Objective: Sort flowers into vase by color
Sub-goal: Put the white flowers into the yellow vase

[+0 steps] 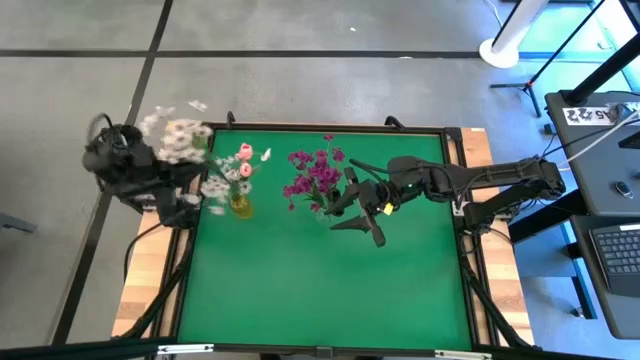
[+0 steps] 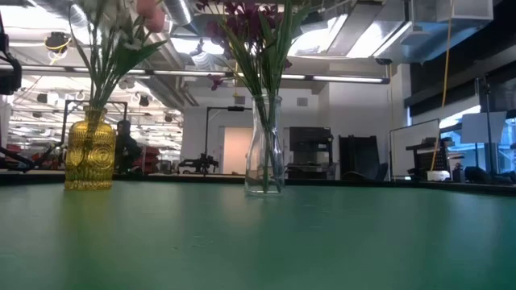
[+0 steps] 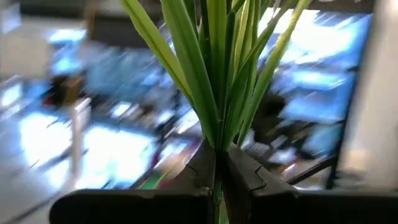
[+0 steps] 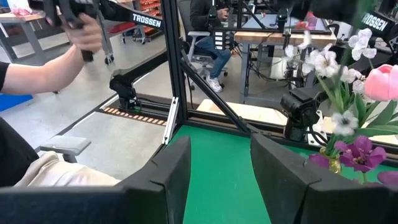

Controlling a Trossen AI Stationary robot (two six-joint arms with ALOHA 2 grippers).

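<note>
A sprig of white flowers is held by the left end effector, whose fingers are closed tight on its green stems. The white heads are seen beyond the far left corner of the green tabletop, to the left of the yellow vase. The yellow vase already carries pink and white flowers and stands near the tabletop's far left part. To the right of it stands a clear glass vase filled with magenta-purple flowers.

The left arm is folded over the tabletop's left edge, just left of the yellow vase. The right arm is stretched in level from the tabletop's right side, and the right end effector is poised just right of the clear vase, its fingers parted with nothing between them. In the right wrist view, a person's hand is seen beyond the tabletop, gripping a dark handle.
</note>
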